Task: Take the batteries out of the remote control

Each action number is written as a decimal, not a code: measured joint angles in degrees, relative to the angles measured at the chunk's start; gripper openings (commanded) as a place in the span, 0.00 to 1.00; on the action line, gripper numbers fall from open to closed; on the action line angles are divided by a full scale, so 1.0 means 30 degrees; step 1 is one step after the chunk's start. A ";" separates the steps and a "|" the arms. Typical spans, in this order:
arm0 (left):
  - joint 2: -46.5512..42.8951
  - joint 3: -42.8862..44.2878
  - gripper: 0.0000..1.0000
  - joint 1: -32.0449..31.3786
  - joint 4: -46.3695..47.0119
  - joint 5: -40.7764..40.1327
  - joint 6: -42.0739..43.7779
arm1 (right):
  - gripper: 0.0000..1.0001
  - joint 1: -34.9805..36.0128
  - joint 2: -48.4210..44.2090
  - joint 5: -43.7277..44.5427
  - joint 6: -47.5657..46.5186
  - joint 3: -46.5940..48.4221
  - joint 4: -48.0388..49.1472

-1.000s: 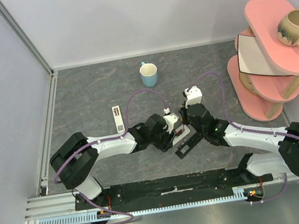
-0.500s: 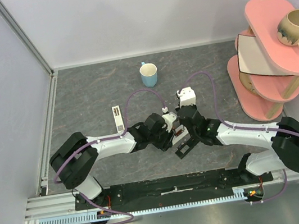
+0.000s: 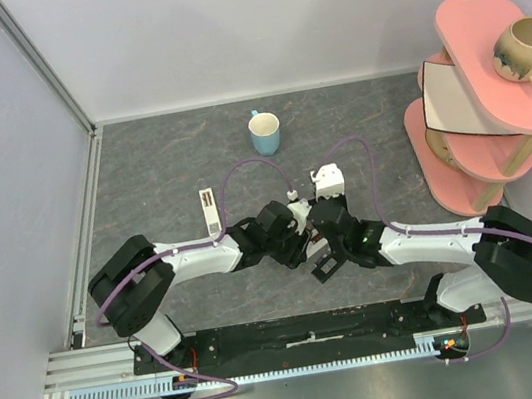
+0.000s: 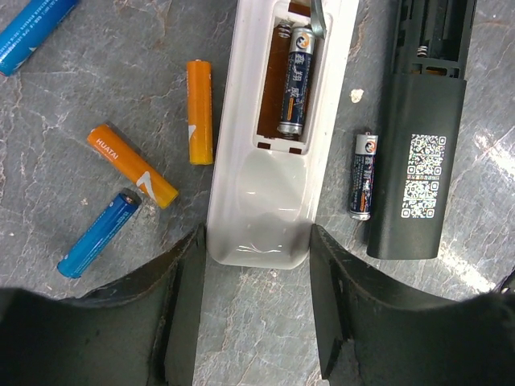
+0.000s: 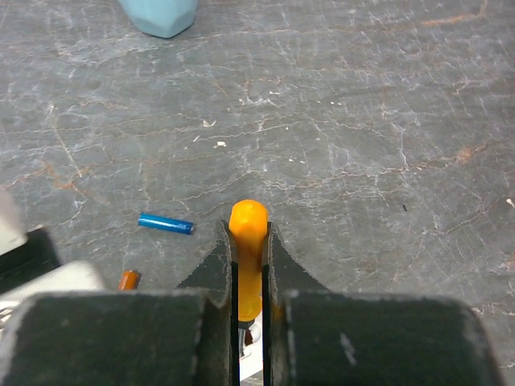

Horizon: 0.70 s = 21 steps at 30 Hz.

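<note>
In the left wrist view a white remote (image 4: pixel 278 161) lies with its compartment open and one dark battery (image 4: pixel 295 80) inside. My left gripper (image 4: pixel 256 238) grips the remote's near end between its fingers. A metal tool tip (image 4: pixel 316 18) reaches into the compartment beside that cell. My right gripper (image 5: pixel 249 235) is shut on the tool's orange handle (image 5: pixel 247 229). A black remote (image 4: pixel 422 145) lies open to the right, with a loose dark battery (image 4: pixel 362 175) beside it. Two orange batteries (image 4: pixel 199 111) (image 4: pixel 132 165) and a blue one (image 4: pixel 99 233) lie to the left.
Another blue battery (image 4: pixel 36 32) lies at the far left. A blue mug (image 3: pixel 265 133) stands behind the arms. A slim white remote (image 3: pixel 210 213) lies to the left. A pink shelf (image 3: pixel 479 105) with a beige mug (image 3: pixel 526 52) stands at the right wall.
My right arm has swung slightly left and kept its gripper over the white remote next to the left gripper. The left arm has stayed put.
</note>
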 measured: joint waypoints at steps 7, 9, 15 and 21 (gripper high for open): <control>0.0007 0.0029 0.02 -0.0044 -0.0029 -0.0036 0.0168 | 0.00 0.0561 -0.0007 0.0022 -0.0933 -0.0590 0.1472; 0.0007 0.0029 0.02 -0.0087 -0.0036 -0.0087 0.0291 | 0.00 0.0561 -0.0117 -0.0058 -0.1020 -0.0954 0.2135; 0.0007 0.0029 0.02 -0.0131 -0.0044 -0.0226 0.0510 | 0.00 0.0364 -0.1501 -0.0648 -0.0699 -0.2412 0.3395; 0.0007 0.0036 0.02 -0.0138 -0.0044 -0.0233 0.0525 | 0.00 -0.1158 -0.3330 -0.2871 0.0729 -0.4532 0.5136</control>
